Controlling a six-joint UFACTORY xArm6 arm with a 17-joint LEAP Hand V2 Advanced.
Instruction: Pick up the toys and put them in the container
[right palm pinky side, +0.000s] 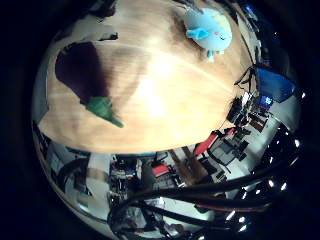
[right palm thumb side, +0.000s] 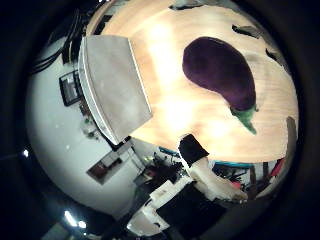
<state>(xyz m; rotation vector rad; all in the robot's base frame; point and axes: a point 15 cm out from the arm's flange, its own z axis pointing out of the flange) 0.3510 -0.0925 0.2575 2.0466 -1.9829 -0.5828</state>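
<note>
Closest to the palm, an eggplant toy (right palm thumb side: 220, 72) is seen lying on its side on the wooden table (right palm pinky side: 165, 95). Its body is dark purple, and a green stem cap sits at one end. Nothing is touching it, and bare wood shows all around it.

Part of the hand (right palm thumb side: 207, 177) is visible in the thumb side view: a white finger segment with a black pad reaches in from the edge, over the table's rim. It is apart from the eggplant toy and nothing is held by it. Whether the fingers are spread wide or curled cannot be told from what shows.

A grey container (right palm thumb side: 112, 85) is set on the table beside the eggplant toy, near the table's edge, with a strip of bare wood between the two. Its inside cannot be made out.

A light blue plush toy (right palm pinky side: 209, 29) with small blue fins is seen resting on the table as well, well apart from the eggplant toy.
</note>
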